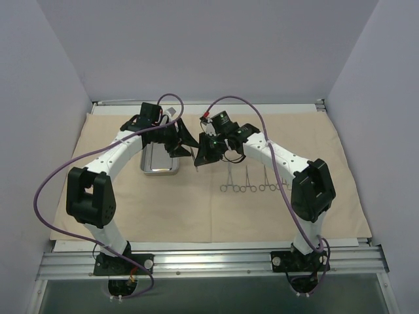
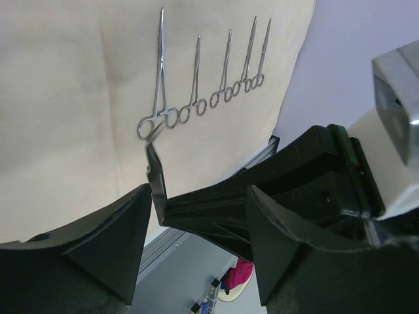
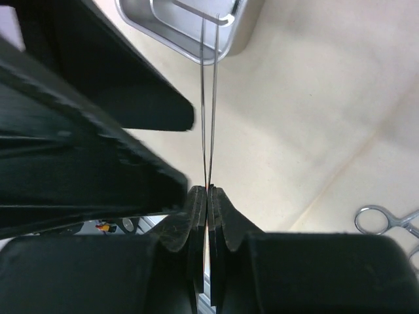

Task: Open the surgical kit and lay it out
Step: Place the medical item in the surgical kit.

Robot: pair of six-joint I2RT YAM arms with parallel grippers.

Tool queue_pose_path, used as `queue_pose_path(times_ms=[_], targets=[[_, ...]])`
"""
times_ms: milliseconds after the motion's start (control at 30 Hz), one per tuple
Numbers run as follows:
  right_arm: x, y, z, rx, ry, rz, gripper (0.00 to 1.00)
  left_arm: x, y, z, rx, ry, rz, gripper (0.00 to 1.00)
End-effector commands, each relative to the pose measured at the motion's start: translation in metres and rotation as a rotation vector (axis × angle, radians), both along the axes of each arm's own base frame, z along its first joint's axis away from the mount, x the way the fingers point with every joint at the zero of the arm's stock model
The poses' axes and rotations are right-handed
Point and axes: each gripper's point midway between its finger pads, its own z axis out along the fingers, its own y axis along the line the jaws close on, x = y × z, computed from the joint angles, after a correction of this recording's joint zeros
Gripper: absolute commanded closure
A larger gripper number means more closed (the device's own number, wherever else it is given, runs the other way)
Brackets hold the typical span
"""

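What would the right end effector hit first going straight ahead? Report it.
Probably the steel tray: the right end effector, shut on a thin silver instrument, aims at its corner, instrument tip leading. Depth is unclear.

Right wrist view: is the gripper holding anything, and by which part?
Yes. The right gripper is shut on a thin silver instrument, pinched at the end where its two slim arms meet.

Pale lilac walls [image 1: 196,46]; aluminium rail [image 1: 216,261] near edge.
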Motion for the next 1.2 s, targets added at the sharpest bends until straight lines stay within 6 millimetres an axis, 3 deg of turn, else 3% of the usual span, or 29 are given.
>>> queue_pose_path(times_ms=[0,133,267,400,800,1167], targets=[[-0.008,-0.004,0.015,0.01,-0.017,-0.027,1.0,0.005,0.008,0.014,-0.003,-0.061,0.001,0.32],[-0.011,-0.014,-0.003,-0.04,0.032,-0.081,1.0,0.004,0.034,-0.004,0.065,-0.025,0.045,0.3],[-0.014,-0.034,-0.033,-0.143,0.11,-0.173,1.0,0.009,0.081,-0.017,0.198,-0.047,0.115,0.31],[-0.016,-0.051,-0.058,-0.224,0.165,-0.259,1.0,0.001,0.101,-0.022,0.262,-0.035,0.113,0.32],[-0.008,-0.084,-0.102,-0.439,0.179,-0.33,1.0,-0.013,0.113,-0.031,0.294,-0.009,0.076,0.32],[-0.003,-0.092,-0.112,-0.488,0.17,-0.317,1.0,-0.007,0.117,-0.036,0.282,0.002,0.077,0.33]])
